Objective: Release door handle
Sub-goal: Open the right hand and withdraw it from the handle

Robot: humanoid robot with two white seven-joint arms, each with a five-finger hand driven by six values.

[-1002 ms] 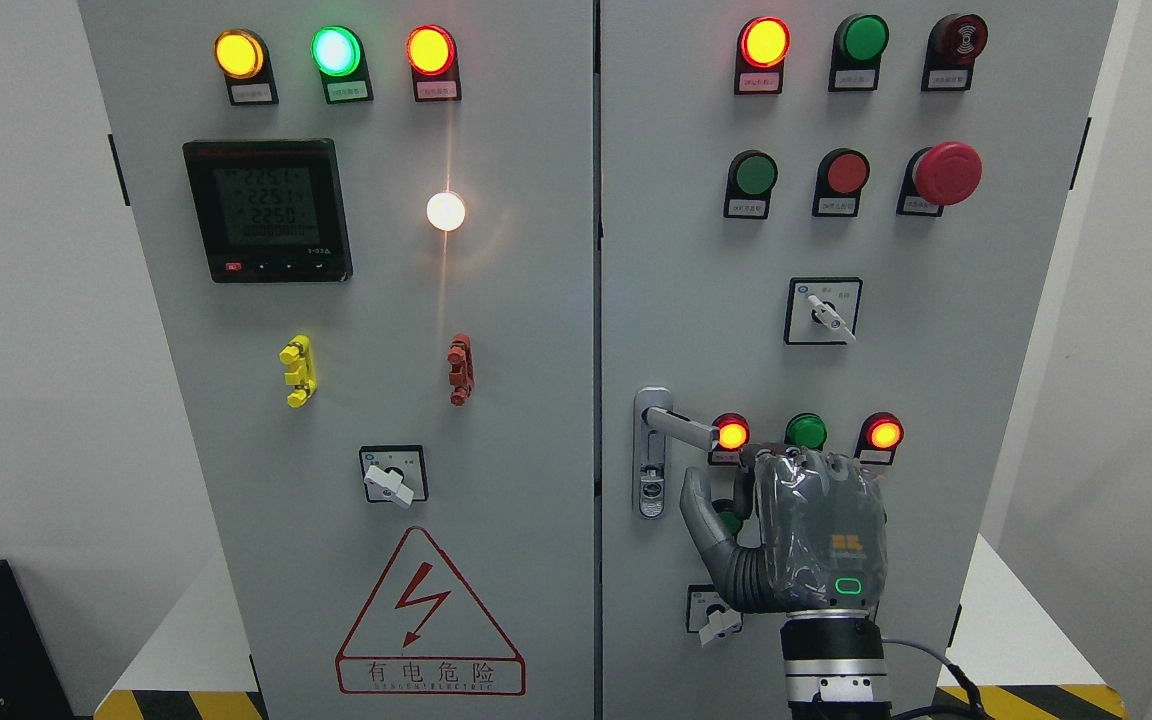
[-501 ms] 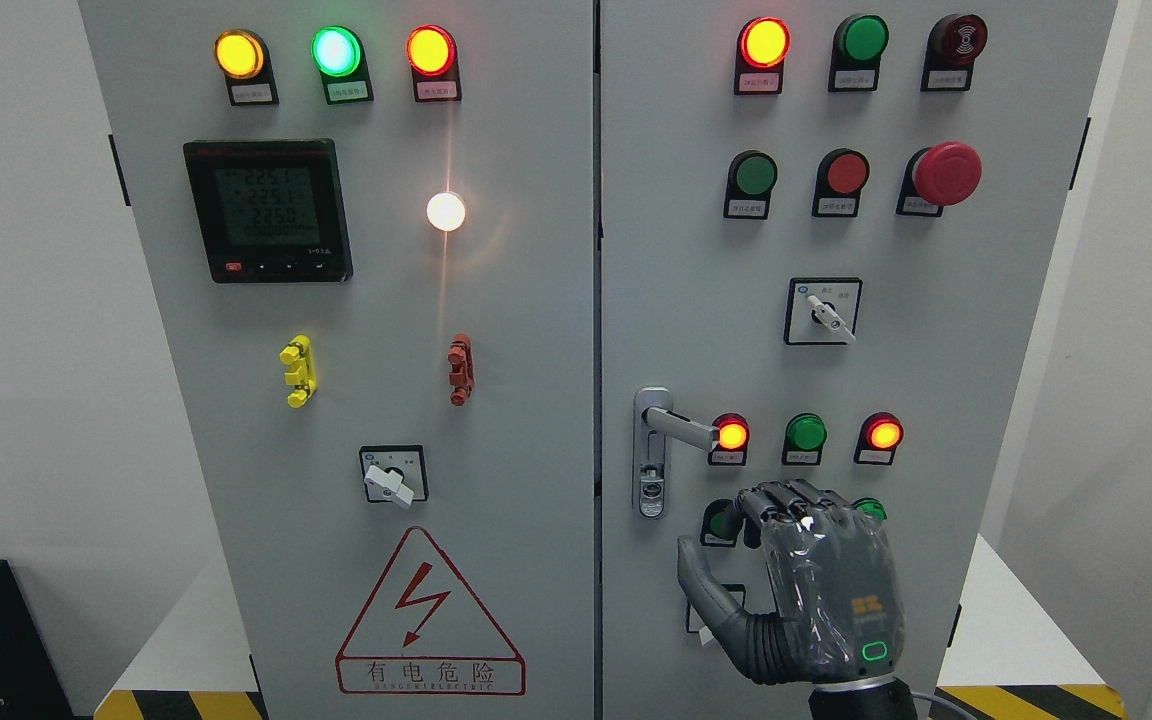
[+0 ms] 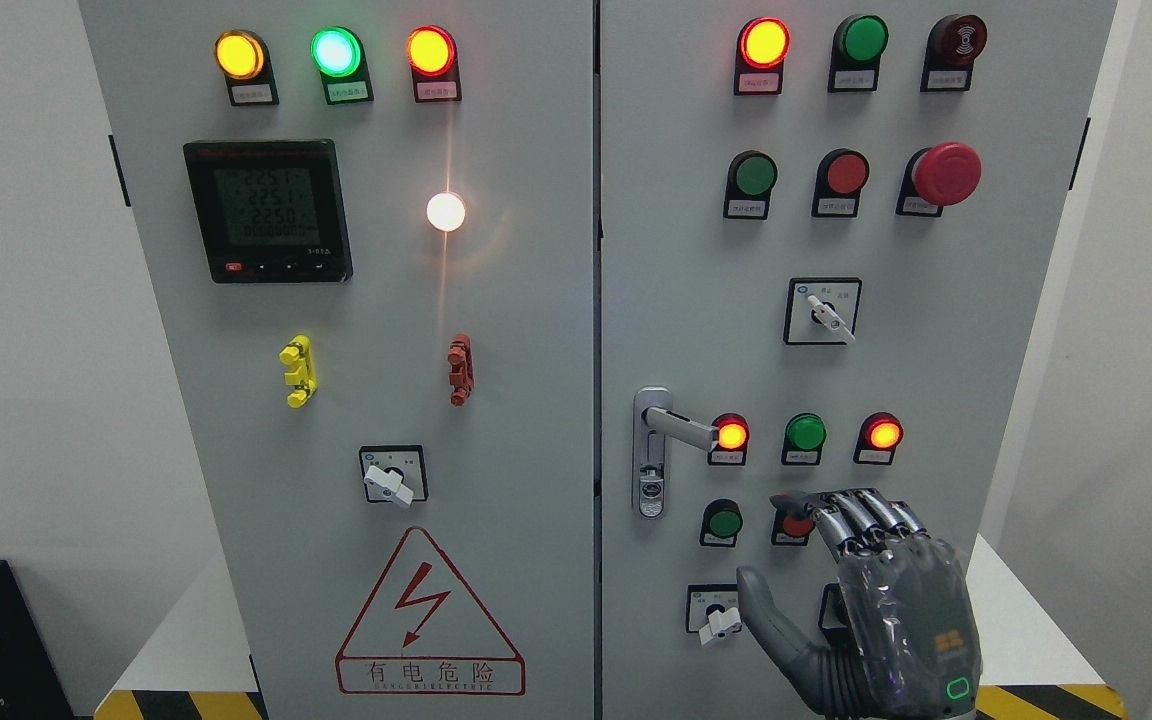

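The silver door handle [image 3: 678, 427] sits on the right cabinet door [image 3: 696, 300], its lever sticking out to the right toward a lit red lamp [image 3: 732, 435]. My right hand [image 3: 841, 570] hangs well below and to the right of the handle, apart from it. Its fingers [image 3: 861, 512] are loosely bent and the thumb [image 3: 766, 610] is spread out to the left, with nothing held. The fingertips lie near a red button [image 3: 794, 524] on the lower panel. The left hand does not show.
The right door also carries a green button [image 3: 724, 522], a rotary switch [image 3: 718, 622] by my thumb, a selector switch [image 3: 824, 312] and a red mushroom stop button [image 3: 946, 173]. The left door bears a meter [image 3: 267, 210] and a warning triangle [image 3: 428, 615].
My right hand has moved to the right, away from the handle's lever. It uncovered a lower green button. The handle has not moved.
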